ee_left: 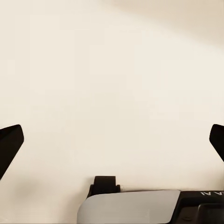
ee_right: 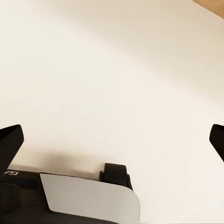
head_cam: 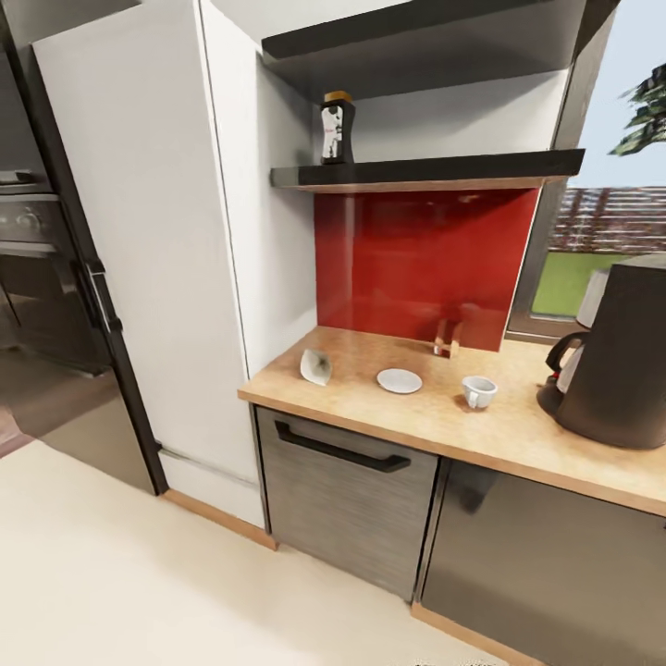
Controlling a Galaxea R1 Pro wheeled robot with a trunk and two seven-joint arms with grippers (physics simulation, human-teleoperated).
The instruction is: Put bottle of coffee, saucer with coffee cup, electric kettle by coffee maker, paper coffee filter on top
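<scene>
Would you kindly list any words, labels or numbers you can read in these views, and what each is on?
Bottle of coffee: its pale label has print, too blurred to read.
Robot body: pale lettering cut off at the picture's edge, unreadable.
Robot body: a cut-off mark, unreadable.

Left gripper (ee_left: 112, 140) jaws spread wide, nothing between them, right gripper (ee_right: 112, 140) likewise wide, empty

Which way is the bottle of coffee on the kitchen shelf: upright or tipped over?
Upright: the bottle of coffee stands on its base on the kitchen shelf, yellow lid uppermost.
</scene>
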